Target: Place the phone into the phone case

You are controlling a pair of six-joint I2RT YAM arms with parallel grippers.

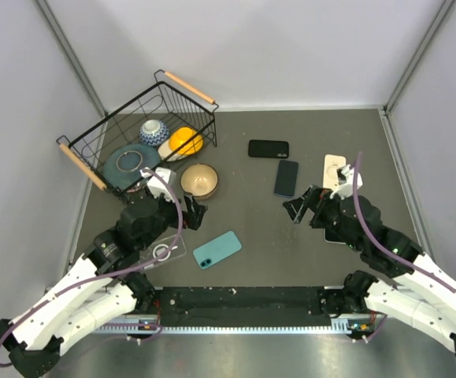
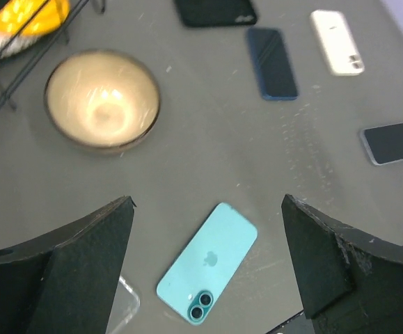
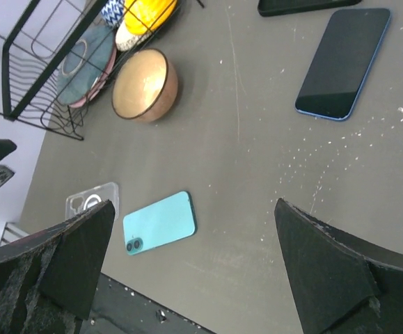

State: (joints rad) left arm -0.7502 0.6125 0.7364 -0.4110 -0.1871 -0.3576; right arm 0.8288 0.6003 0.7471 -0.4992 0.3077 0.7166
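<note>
A basket sat at the far left of the counter, with a bowl just in front of it. The near phone lay front and middle, the near case just left of it. Farther back lay the far case, with another phone just right of it and a bit closer.

The phone was teal and lay flat on its screen, back up, with its twin camera lenses at the near-left end and its long axis running diagonally toward the far right. The case was clear, with a ring marking on its panel. It lay flat just left of the phone's camera end, not touching it.
</note>
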